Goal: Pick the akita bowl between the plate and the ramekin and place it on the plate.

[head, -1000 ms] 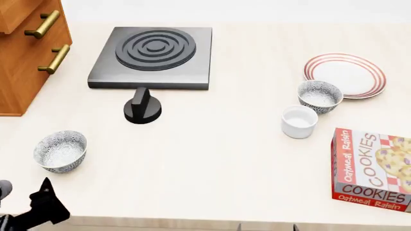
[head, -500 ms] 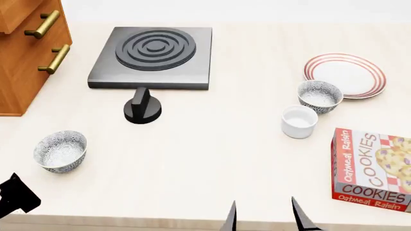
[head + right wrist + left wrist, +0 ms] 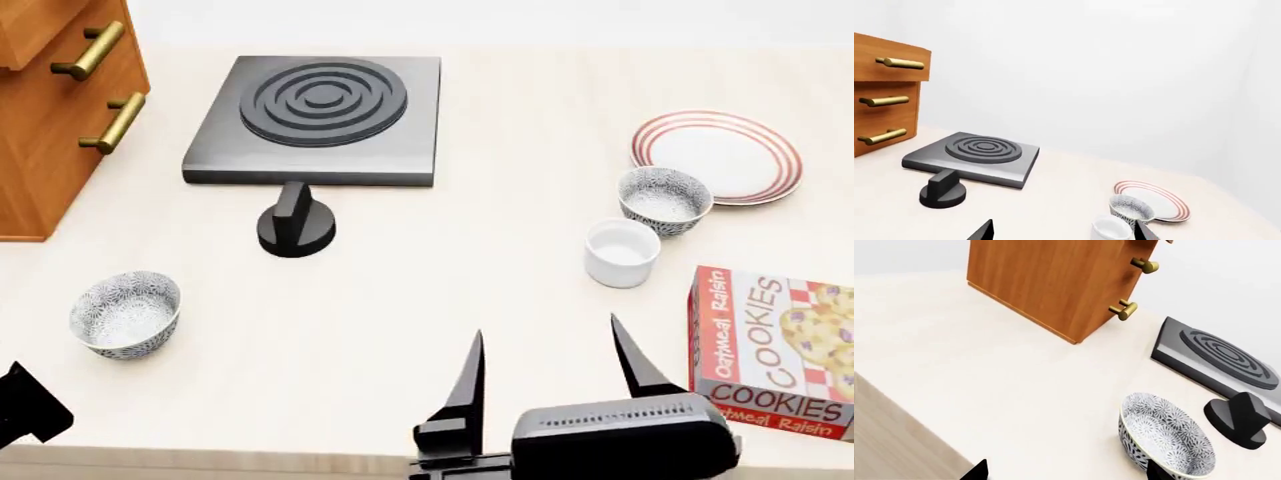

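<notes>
Right gripper (image 3: 547,375) is hovering spread and empty at the near edge; left gripper (image 3: 27,405) is showing too little to tell; bowl (image 3: 665,199) is sitting far right, touching the plate (image 3: 778,150), ramekin (image 3: 622,252) just beside, risking a knock; twin (image 3: 126,313) is inviting mix-up.

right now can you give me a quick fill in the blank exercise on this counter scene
1. The akita bowl sits between the plate and the ____.
2. The plate's rim has thin rings coloured ____.
3. The box near the right hand is printed with the word ____.
4. The right hand's jaws are ____.

Missing words: ramekin; red; cookies; open
</notes>
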You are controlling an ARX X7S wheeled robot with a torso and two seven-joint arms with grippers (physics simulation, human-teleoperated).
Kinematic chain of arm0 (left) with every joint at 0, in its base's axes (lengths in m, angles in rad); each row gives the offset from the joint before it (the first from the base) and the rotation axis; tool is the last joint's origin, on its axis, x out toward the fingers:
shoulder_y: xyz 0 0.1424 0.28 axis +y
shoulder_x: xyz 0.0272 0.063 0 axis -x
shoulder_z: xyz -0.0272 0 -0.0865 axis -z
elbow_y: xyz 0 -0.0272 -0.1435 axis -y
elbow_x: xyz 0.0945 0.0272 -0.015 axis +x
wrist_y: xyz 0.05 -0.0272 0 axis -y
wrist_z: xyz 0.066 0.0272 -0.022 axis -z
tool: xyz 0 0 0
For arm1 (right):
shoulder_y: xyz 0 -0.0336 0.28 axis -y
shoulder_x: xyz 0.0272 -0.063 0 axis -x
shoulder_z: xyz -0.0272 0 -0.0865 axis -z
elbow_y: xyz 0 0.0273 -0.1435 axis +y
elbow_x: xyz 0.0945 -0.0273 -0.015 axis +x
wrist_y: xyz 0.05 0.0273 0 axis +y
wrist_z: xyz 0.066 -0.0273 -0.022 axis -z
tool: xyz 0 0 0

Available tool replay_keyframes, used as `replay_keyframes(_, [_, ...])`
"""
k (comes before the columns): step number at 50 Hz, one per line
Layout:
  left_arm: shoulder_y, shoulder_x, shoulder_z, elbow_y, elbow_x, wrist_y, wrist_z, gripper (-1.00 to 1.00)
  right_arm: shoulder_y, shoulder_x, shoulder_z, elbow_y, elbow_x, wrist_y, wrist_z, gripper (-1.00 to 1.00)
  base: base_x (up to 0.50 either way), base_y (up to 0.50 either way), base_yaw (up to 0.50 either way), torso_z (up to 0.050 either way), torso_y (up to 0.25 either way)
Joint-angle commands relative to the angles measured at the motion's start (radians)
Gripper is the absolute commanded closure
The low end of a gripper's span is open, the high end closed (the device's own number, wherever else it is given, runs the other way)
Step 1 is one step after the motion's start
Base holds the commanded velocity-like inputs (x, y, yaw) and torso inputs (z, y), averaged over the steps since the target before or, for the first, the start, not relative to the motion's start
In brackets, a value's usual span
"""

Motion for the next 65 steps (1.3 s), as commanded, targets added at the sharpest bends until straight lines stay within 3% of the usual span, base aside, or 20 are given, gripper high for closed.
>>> replay_keyframes(1, [0.001, -0.003, 0.008, -0.001, -0.003, 0.007, -0.008, -1.0, 0.063, 0.012, 0.008, -0.05, 0.007, 0.047, -0.004, -1.0, 0.0, 0.0, 0.0, 0.0, 0.0])
replay_keyframes(32, [0.005, -0.013, 0.028, -0.005, -0.016, 0.028, -0.018, -1.0, 0.092, 0.032, 0.029, -0.081, 0.049, 0.047, -0.006, -1.0, 0.0, 0.0, 0.0, 0.0, 0.0])
replay_keyframes(65, [0.011, -0.023, 0.045, -0.005, -0.032, 0.044, -0.033, -1.0, 0.086, 0.038, 0.051, -0.093, 0.095, 0.039, 0.013, -1.0, 0.0, -0.16, 0.0, 0.0, 0.0])
